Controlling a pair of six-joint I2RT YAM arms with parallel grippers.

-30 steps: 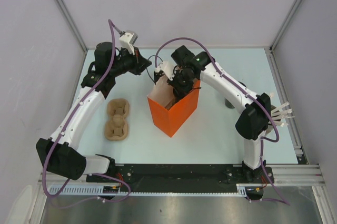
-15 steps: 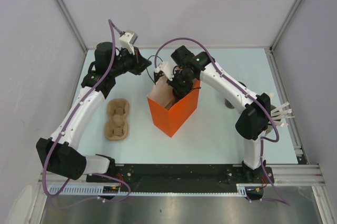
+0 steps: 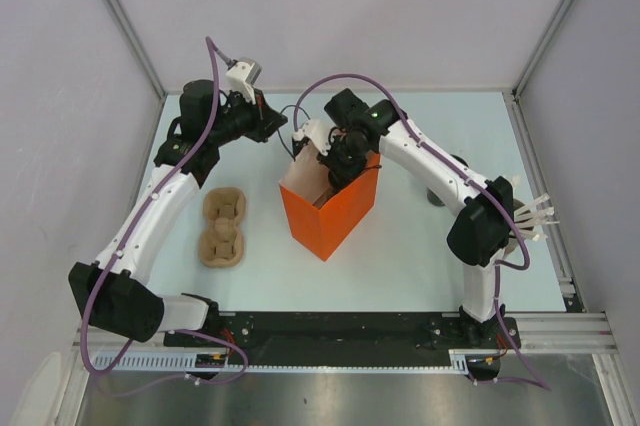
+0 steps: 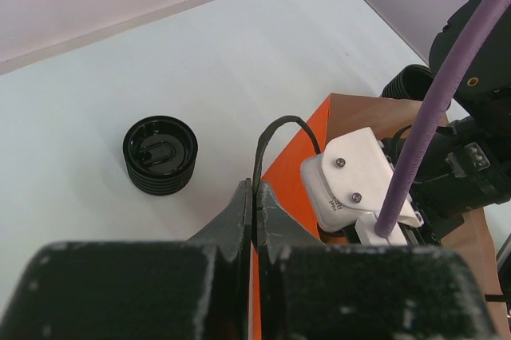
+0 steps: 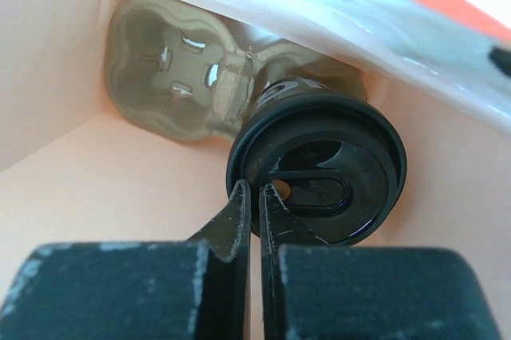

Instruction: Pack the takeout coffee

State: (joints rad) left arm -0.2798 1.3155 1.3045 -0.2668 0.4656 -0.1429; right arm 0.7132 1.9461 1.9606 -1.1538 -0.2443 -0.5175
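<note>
Both grippers are shut: right gripper [image 5: 257,196] on nothing, its tips against the lid of the small black disposable cup [image 5: 327,172], left gripper [image 4: 254,204] on the orange paper bag's [image 3: 330,211] thin black cord handle [image 4: 271,128]. I'm judging the cup light and crushable, and the lid could pop off.

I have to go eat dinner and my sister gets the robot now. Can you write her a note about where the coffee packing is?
The left tool is shut on the bag handle of the orange bag.
The right tool is down inside the bag, shut and empty, its tips against the lid of a black cup.
Things: that cup is at one end of the pulp tray in the bag's bottom; the tray's other slot is empty. A second black cup stands on the table.
Done: one cup is in the bag.
Left: probably lift out, fetch the next cup.
</note>
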